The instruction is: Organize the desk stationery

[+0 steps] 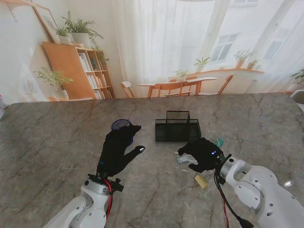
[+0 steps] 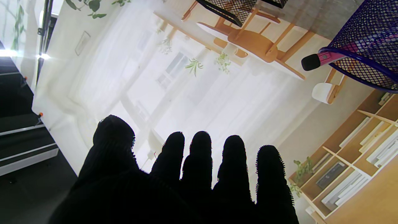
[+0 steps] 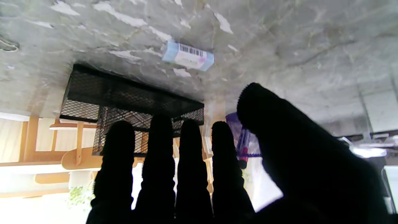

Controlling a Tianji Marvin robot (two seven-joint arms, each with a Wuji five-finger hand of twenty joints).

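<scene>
Black mesh organizer [image 1: 177, 129], veined grey table [image 1: 47, 142]

Black wire-mesh organizer [image 1: 177, 127] – matt metal – on a veined, stone-look table [image 1: 52, 137].

Cup [image 1: 121, 125] left of tray [image 1: 177, 129] — eraser [image 1: 184, 160] nearer.

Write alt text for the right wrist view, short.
The right hand, black-gloved, open and holding nothing, reaches over a grey marble table toward a small eraser with a barcode label. Past the fingertips stands a black mesh desk organizer, with a blue mesh pen cup holding a pink-barrelled pen beside it.
</scene>
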